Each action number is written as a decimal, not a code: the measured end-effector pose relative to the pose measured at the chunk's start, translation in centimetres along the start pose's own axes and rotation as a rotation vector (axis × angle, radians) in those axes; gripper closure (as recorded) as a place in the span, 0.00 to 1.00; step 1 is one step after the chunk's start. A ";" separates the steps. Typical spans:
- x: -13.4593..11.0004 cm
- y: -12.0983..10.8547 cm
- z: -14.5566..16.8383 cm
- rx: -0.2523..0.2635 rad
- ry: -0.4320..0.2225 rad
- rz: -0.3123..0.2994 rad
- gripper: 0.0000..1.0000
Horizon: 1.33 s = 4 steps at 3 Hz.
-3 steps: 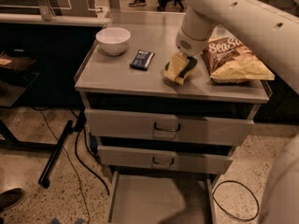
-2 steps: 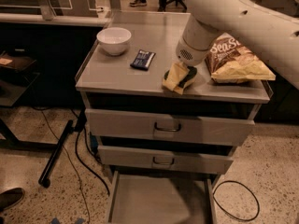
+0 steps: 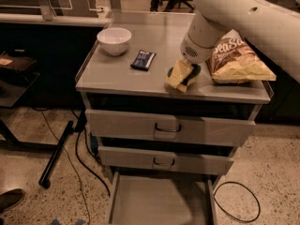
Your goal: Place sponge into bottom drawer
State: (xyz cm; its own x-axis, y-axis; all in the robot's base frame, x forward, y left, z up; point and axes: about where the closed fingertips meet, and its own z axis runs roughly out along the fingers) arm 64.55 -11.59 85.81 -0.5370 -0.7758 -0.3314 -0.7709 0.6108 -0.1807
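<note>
Over the surface [image 3: 126,78], the hand [image 3: 188,74] is clamping the sponge [image 3: 177,77], which is hanging tilted, yellow foam facing forward, just beside the chip bag [image 3: 236,57]. Below and forward, the bottom drawer [image 3: 159,198] is standing open. The grip is therefore positioning the sponge for a downward transfer past the two closed drawers.
</note>
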 end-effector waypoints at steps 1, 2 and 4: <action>1.9 3.1 -2.3 -0.023 -0.025 0.049 1.00; 5.7 8.3 -2.1 -0.104 0.010 0.078 1.00; 7.2 10.0 -1.7 -0.134 0.030 0.088 1.00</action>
State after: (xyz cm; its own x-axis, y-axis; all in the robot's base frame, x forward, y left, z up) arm 52.35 -11.36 83.18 -0.6128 -0.7260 -0.3121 -0.7583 0.6514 -0.0261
